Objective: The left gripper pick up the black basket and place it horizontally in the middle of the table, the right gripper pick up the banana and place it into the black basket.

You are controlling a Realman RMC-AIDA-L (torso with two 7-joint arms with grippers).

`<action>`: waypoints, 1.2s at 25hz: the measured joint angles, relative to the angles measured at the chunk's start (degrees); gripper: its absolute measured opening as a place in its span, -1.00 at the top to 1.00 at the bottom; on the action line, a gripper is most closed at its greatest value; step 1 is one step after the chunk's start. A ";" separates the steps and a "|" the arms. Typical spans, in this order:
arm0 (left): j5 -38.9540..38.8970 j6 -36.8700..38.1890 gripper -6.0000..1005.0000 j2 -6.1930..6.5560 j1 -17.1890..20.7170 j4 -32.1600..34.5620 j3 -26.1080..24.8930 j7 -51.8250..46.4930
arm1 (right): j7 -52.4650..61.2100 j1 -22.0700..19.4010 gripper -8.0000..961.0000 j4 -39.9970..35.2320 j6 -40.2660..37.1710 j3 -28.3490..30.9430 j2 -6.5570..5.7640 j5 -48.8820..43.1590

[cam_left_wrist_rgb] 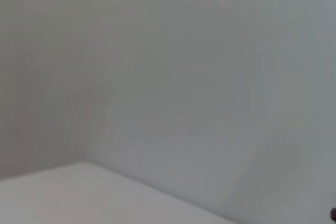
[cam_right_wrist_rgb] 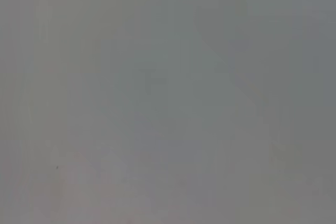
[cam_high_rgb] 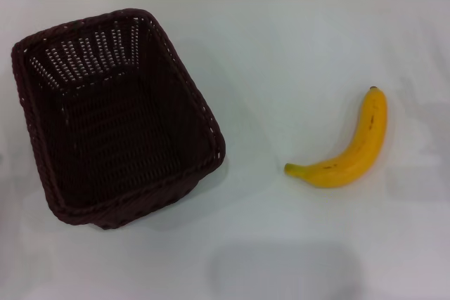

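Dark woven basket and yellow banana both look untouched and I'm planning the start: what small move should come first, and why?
Probably bring the left gripper, not in view, over the dark woven rectangular basket. It sits empty and skewed at the white table's left, while the curved yellow banana lies apart on the right.

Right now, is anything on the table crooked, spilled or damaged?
Only the basket: it sits on the left of the table, turned at an angle to the table's edges. It is empty. The banana lies whole on the right. Nothing is spilled.
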 joint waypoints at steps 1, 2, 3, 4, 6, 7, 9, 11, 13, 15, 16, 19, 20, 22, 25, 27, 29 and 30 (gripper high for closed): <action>0.54 0.67 -0.69 -0.01 -0.06 0.93 0.18 -1.30 | 0.00 0.00 -0.75 0.04 0.00 0.00 0.03 0.00; 1.21 1.72 -0.68 0.01 -0.19 2.74 0.53 -4.97 | 0.00 0.03 -0.75 0.09 0.00 0.00 0.03 0.00; 2.75 3.12 -0.68 0.01 -0.27 5.37 1.14 -9.60 | 0.00 0.08 -0.75 0.15 0.00 0.00 0.03 0.00; 4.27 4.33 -0.68 0.03 -0.36 8.37 1.77 -14.82 | 0.00 0.12 -0.75 0.18 0.00 0.00 0.03 0.00; 8.45 6.00 -0.68 0.10 -0.58 13.56 2.53 -23.11 | 0.00 0.21 -0.75 0.24 0.00 0.00 0.03 0.00; 10.24 6.47 -0.68 0.24 -0.79 15.99 2.73 -26.46 | 0.00 0.23 -0.75 0.26 0.00 0.00 0.02 0.00; 15.62 7.08 -0.68 0.80 -1.41 21.36 2.90 -35.38 | 0.00 0.28 -0.75 0.30 0.00 0.00 0.02 0.00; 21.60 6.84 -0.68 1.88 -2.71 26.50 2.93 -43.88 | 0.00 0.41 -0.75 0.33 0.00 0.00 0.03 0.00; 27.24 6.01 -0.67 3.41 -4.83 30.72 3.04 -49.98 | 0.00 0.45 -0.75 0.34 0.00 0.00 0.06 0.00; 32.07 4.80 -0.67 5.40 -7.32 34.55 4.04 -55.70 | 0.00 0.61 -0.75 0.34 0.00 0.00 0.07 0.00; 32.07 4.80 -0.67 5.40 -7.32 34.55 4.04 -55.70 | 0.00 0.74 -0.75 0.34 0.00 0.01 0.08 0.01; 38.48 2.16 -0.64 12.47 -13.25 39.25 11.19 -67.32 | 0.01 1.30 -0.75 0.36 0.00 0.00 0.16 -0.15; 39.19 1.60 -0.62 14.68 -14.89 39.39 13.62 -69.48 | 0.13 1.43 -0.75 0.39 0.00 0.00 0.17 -0.29; 40.01 1.03 -0.58 17.92 -17.93 39.49 17.36 -72.27 | 0.61 1.50 -0.75 0.43 0.00 0.00 0.19 -0.40; 43.54 0.83 -0.59 22.49 -24.07 39.68 23.08 -74.22 | 1.58 1.58 -0.75 0.51 0.00 -0.15 0.21 -0.41; 49.17 0.79 -0.59 24.30 -28.31 39.77 26.02 -73.93 | 2.00 1.83 -0.75 0.61 0.01 -0.39 0.26 -0.45; 55.07 0.86 -0.59 24.79 -32.03 39.68 27.52 -73.37 | 2.20 2.10 -0.75 0.78 0.06 -0.53 0.29 -0.51; 57.96 0.93 -0.59 24.72 -33.82 39.56 27.91 -73.11 | 2.24 2.33 -0.75 1.08 0.11 -0.58 0.29 -0.55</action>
